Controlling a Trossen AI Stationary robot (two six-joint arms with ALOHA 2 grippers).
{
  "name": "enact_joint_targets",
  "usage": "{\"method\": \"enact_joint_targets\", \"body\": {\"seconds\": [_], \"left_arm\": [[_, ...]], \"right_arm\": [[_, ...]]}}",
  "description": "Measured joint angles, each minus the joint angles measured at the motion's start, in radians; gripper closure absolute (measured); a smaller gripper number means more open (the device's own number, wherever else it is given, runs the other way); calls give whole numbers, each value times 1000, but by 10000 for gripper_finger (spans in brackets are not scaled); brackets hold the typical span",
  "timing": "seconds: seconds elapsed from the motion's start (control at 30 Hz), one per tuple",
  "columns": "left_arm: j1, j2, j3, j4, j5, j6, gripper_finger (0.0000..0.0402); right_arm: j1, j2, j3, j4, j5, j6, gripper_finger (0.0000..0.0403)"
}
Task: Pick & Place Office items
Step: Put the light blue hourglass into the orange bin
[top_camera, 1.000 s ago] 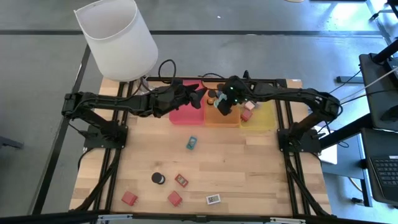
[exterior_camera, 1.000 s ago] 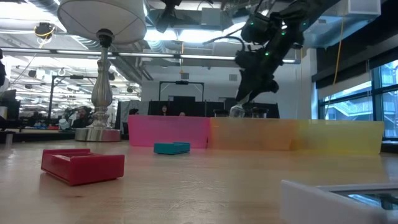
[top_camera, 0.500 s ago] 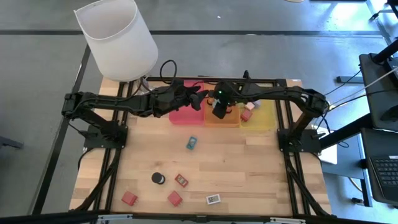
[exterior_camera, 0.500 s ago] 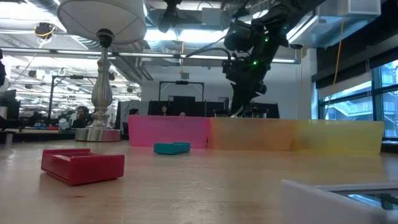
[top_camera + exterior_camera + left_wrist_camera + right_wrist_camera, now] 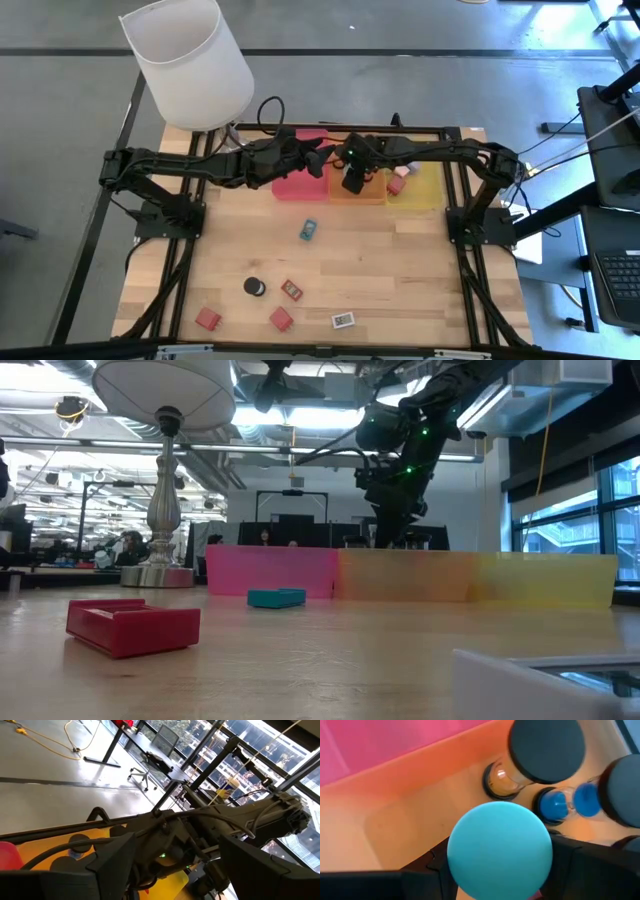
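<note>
Orange tray (image 5: 358, 190) at the tabletop's (image 5: 400, 260) far edge: right claw (image 5: 352, 182) is down in it, pinching a cylinder with a light-blue round top (image 5: 499, 851), black-capped ones right beside. Left claw (image 5: 318, 158) hangs spread wide over the red tray (image 5: 298, 183). Loose bits near the front edge, open middle.

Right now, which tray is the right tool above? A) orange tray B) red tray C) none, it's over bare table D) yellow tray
A: the right tool hangs over the translucent orange plastic tray, holding a teal-topped round piece.
</note>
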Motion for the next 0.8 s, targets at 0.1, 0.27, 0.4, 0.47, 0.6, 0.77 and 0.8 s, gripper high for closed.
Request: {"method": "enact_joint_targets", "body": {"seconds": [0.1,0.27,0.4,0.47,0.6,0.77,0.8], "left_arm": [[0,0,0,0,0,0,119],[0,0,0,0,4,-1,119],[0,0,0,0,26,-1,119],[0,0,0,0,26,-2,119],[0,0,0,0,26,-2,119],[0,0,0,0,26,-2,119],[0,0,0,0,26,-2,119]], "right_arm": [[-1,0,0,-2,5,-8,213],[0,0,0,-9,4,-14,213],[0,0,0,-20,-3,-34,213],[0,0,0,-19,-3,-34,213],[0,0,0,-19,-6,-52,213],[0,0,0,-19,-6,-83,202],[0,0,0,-19,-6,-82,198]]}}
